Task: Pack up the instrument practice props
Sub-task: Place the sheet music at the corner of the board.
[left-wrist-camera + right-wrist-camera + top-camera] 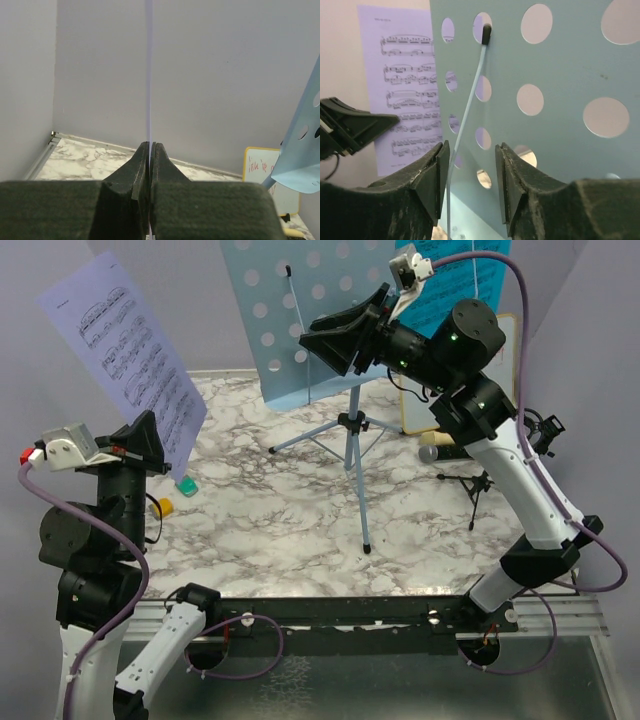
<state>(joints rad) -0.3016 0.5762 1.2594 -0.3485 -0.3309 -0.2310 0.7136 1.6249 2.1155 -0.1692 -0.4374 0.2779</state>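
Two arms attend to different props. The left fingers (140,440) are clamped together on the music sheet (130,350) near its lower edge. I hold it upright at the far left, clear of the bench (300,530) and apart from the rack (290,300). A pinch at the margin lets the page stand flat rather than crumple. In the left wrist view it appears edge-on, as a thin line rising from between the pads.

The right fingers (335,340) stand apart, raised to the height of the rack's plate, in front of its face. In the right wrist view the thin wire page-holder (467,110) lies in the gap, and neither finger visibly presses on it. I judge this a straddling position, either for taking the wire page-holder or letting it go.

The rack stands on its tripod legs at mid-bench. The cyan sheet (480,280) shows behind the right arm; whether it rests on the rack I cannot tell. The handheld mic (440,452) and studio mic (478,485) sit at the right, beyond that arm. No container is in view, so I judge the packing to be at an early stage.
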